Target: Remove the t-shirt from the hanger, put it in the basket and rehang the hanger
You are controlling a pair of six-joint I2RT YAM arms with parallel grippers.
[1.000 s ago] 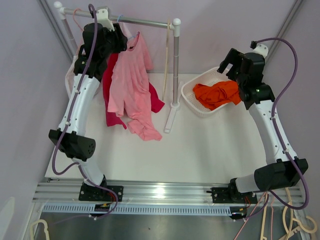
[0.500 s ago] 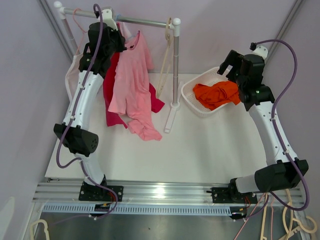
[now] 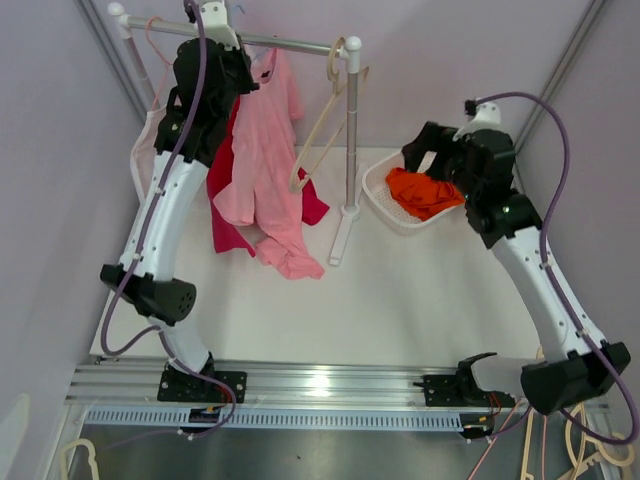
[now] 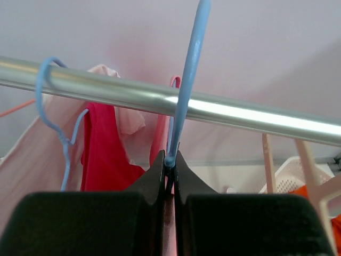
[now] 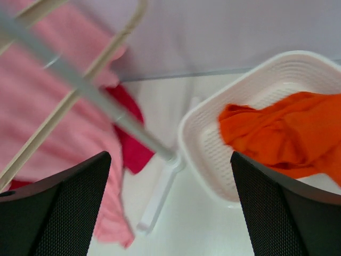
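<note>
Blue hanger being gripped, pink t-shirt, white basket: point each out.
blue hanger (image 4: 187,80), left wrist view, on its straight stem.
pink t-shirt (image 3: 262,140), top view, chest area.
white basket (image 5: 205,157), right wrist view, inner wall.

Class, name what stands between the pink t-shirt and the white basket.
Between t-shirt and basket: the rack's post and a bare beige hanger, in the top view.

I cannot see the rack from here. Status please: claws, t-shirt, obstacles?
Left claw shut on blue hanger at rail. Right claw open, empty, near basket. Pink t-shirt hangs from rail. Beige hanger close beside it.
</note>
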